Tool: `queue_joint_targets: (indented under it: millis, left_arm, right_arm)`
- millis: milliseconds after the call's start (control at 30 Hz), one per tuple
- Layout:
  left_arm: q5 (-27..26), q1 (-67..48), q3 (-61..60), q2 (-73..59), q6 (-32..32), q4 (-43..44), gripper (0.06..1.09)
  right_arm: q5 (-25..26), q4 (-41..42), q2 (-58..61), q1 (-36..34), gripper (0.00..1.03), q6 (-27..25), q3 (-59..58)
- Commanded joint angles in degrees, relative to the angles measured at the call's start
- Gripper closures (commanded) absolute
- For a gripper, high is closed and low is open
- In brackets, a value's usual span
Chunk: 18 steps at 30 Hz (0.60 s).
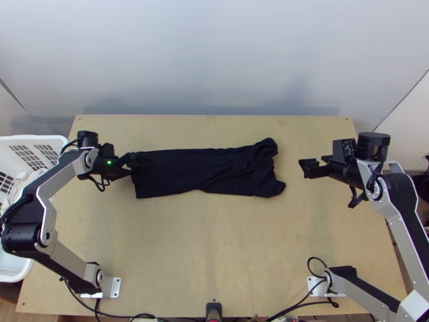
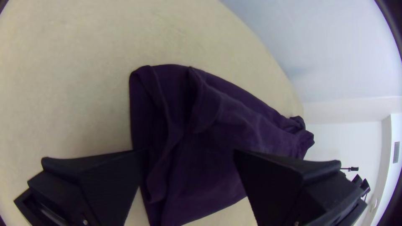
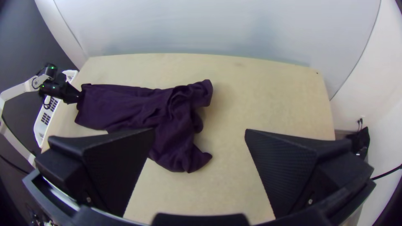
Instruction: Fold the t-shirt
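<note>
One rumpled, dark, soft-looking t-shirt (image 1: 209, 170) lies as a long strip on the smooth wooden table (image 1: 214, 241); left gripper (image 1: 134, 163) gapes at its end, right gripper (image 1: 309, 166) gapes beyond the other.

Lab, apparently: robot arms (image 1: 49, 214) mounted on wooden table (image 1: 214, 241).

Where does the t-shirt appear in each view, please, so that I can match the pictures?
Top view: the t-shirt lies just above the middle, stretched sideways.
Left wrist view: it lies between and beyond the jaws of the left gripper, flatter end nearest.
Right wrist view: it lies beyond the right gripper, partly behind one jaw, with the bunched end nearest.
Shared landmark: the pale wall behind the table.
</note>
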<state>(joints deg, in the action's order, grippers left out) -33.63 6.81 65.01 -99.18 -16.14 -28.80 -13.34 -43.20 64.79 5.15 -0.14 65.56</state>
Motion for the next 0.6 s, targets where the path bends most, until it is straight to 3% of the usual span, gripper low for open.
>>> queue_joint_targets:
  millis: [0, 400, 500, 567]
  left_arm:
    - [0.1, -1.9, 1.5, -2.7, 0.0, 0.7, 0.11]
    - [1.9, -2.4, 1.8, -6.1, 4.9, -0.7, 0.13]
    - [2.0, -2.5, 1.6, -6.3, 6.5, -1.2, 0.23]
    - [2.0, -3.4, 1.6, -6.6, 7.4, -1.7, 0.39]
  right_arm:
    - [0.1, -1.2, -0.2, 0.5, 0.04, 0.4, 0.3]
    - [0.1, -2.4, -0.2, 0.6, 0.04, 0.2, 1.0]
    - [0.1, -2.5, 0.3, 0.7, 0.04, 0.4, 1.1]
    - [0.1, -2.6, 0.5, 1.0, 0.04, 0.6, 1.1]
